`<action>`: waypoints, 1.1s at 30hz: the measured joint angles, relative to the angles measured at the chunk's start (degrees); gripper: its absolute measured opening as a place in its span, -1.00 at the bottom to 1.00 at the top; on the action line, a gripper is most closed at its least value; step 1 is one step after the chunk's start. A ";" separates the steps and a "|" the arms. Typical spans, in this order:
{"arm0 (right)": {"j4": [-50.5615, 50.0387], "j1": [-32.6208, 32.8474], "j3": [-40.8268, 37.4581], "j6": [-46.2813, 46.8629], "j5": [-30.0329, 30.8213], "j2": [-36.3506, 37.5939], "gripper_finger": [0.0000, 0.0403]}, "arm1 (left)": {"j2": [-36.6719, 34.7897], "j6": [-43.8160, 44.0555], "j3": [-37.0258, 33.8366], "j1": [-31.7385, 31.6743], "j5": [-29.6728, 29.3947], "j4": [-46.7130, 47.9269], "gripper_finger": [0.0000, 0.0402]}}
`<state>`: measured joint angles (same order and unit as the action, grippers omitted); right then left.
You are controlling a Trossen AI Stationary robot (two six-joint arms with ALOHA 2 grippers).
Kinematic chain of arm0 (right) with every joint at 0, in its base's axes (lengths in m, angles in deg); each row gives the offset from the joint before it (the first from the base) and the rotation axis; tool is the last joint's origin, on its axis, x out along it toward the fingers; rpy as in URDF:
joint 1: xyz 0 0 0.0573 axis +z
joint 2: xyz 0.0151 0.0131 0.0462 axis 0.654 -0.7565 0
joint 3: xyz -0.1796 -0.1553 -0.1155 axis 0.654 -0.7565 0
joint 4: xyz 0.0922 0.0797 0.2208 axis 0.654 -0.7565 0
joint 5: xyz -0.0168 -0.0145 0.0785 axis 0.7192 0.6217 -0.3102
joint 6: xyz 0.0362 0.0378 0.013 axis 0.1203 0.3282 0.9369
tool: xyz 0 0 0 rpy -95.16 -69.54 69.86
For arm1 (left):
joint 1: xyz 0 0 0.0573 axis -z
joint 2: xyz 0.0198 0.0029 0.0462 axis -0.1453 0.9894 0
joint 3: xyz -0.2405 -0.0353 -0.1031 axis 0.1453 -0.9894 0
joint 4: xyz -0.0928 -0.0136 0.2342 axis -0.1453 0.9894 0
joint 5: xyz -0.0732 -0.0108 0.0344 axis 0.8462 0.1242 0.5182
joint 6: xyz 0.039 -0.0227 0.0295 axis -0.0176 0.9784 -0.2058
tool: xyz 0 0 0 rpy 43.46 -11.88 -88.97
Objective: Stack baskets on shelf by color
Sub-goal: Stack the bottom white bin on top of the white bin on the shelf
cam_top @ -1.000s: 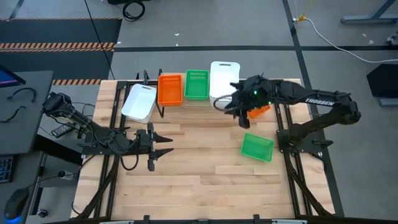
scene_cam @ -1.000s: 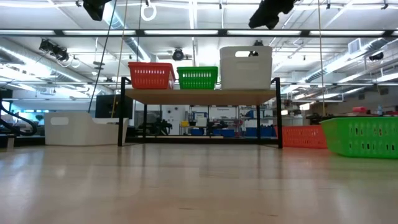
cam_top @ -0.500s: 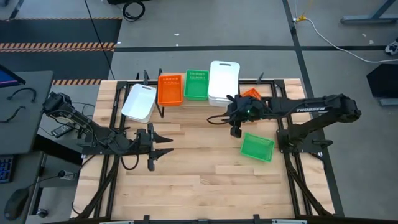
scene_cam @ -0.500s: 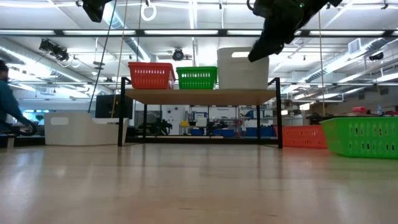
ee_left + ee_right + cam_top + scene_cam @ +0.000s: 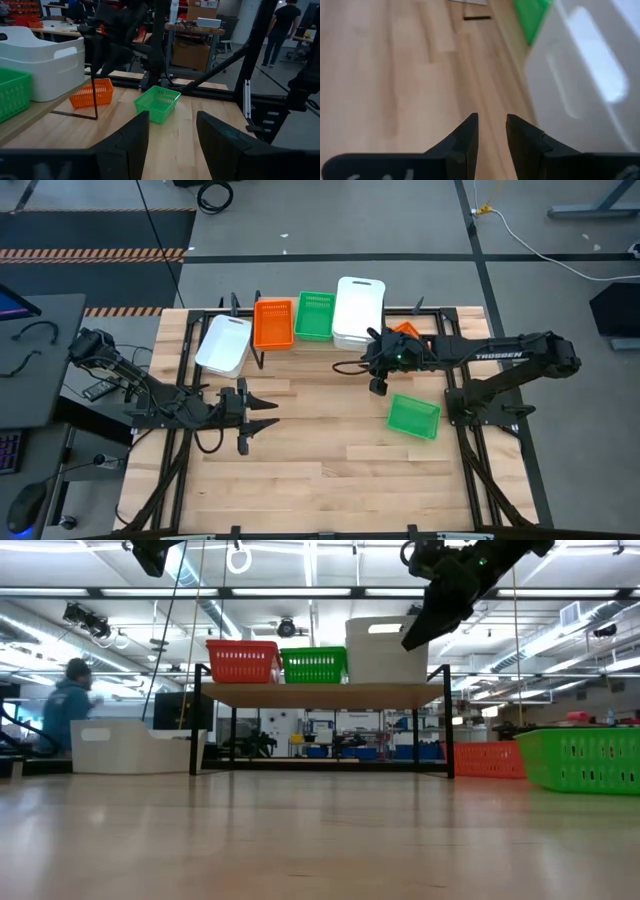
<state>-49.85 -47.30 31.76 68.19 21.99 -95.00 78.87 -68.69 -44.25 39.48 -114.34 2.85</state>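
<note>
Baskets of small rectangular plastic sit three in a row on the low shelf with a light wooden plank top and thin black legs [image 5: 320,693]: an orange basket [image 5: 273,323], a green basket [image 5: 316,315] beside it, and a larger white basket with rounded corners [image 5: 358,311] at the right end. Since half a second ago the white basket has slid slightly toward the green one, so the two now stand touching or nearly so in the low view.

The right gripper [image 5: 377,377] hangs just in front of the white basket's near side, slightly closer to it than before; a second ago it was higher up. Its fingers [image 5: 466,134] stand a little apart with nothing between them.

On the wooden desk [image 5: 320,470], another orange basket lies behind the right arm, a green basket [image 5: 413,416] lies nearer the front right, and another white basket [image 5: 224,344] rests tilted at the shelf's left end; none has moved.

The left gripper [image 5: 270,414] waits high over the desk's left side, fingers [image 5: 129,141] spread apart, unchanged.

A person [image 5: 68,700] now shows farther right in the background room.
</note>
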 joint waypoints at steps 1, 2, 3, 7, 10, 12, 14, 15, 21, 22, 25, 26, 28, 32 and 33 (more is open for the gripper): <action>-0.48 -0.02 0.00 0.32 0.89 0.16 -0.48 | 0.00 0.00 0.00 0.03 0.00 0.01 -0.14; -1.13 -0.02 0.00 0.75 1.62 0.38 -0.48 | 0.00 0.01 0.02 0.06 0.00 0.04 -0.14; -1.88 -0.02 -0.01 1.10 1.94 0.67 -0.48 | 0.00 0.00 0.02 0.15 0.00 0.04 -0.14; -3.44 0.27 -0.04 2.64 3.85 2.20 -0.48 | 0.00 0.01 0.02 0.23 -0.02 0.04 -0.14; -4.39 0.50 -0.04 4.96 7.69 3.56 -0.48 | 0.00 0.01 0.02 0.23 -0.02 0.02 -0.14; -4.59 0.91 -0.04 6.40 6.30 4.72 -0.48 | 0.00 0.01 0.02 0.23 -0.02 0.04 -0.14; -3.45 2.03 -0.04 7.08 1.71 5.56 -0.48 | 0.00 0.03 0.02 0.23 -0.02 0.03 -0.14; -2.29 2.84 -0.04 7.05 -0.88 5.65 -0.48 | 0.00 0.01 0.00 0.23 -0.02 0.02 -0.14; 9.68 6.85 -0.04 -0.08 -2.32 2.67 -0.48 | 0.00 0.01 0.00 0.23 -0.02 -0.04 -0.14; 12.58 6.93 -0.04 -1.20 -1.97 1.75 -0.48 | 0.00 0.01 0.02 0.23 -0.02 -0.05 -0.14; 21.92 6.41 -0.04 -4.42 -1.70 -1.38 -0.48 | 0.00 0.03 0.02 0.23 -0.02 -0.04 -0.14; 25.08 6.05 -0.04 -5.13 -1.33 -2.68 -0.48 | 0.00 0.03 0.01 0.23 -0.02 -0.02 -0.14; 30.16 5.15 -0.04 -5.73 0.23 -5.12 -0.48 | 0.00 0.00 0.02 0.23 -0.02 -0.02 -0.14; 38.47 3.08 -0.04 -6.50 3.43 -9.72 -0.48 | 0.00 -0.03 0.02 0.23 -0.02 0.00 -0.14; 39.75 2.75 -0.04 -6.19 4.51 -10.90 -0.48 | 0.00 -0.03 0.00 0.23 -0.02 0.04 -0.14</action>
<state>-10.10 -44.55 31.71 62.00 26.50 -105.90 78.87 -68.72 -44.24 39.71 -114.36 2.89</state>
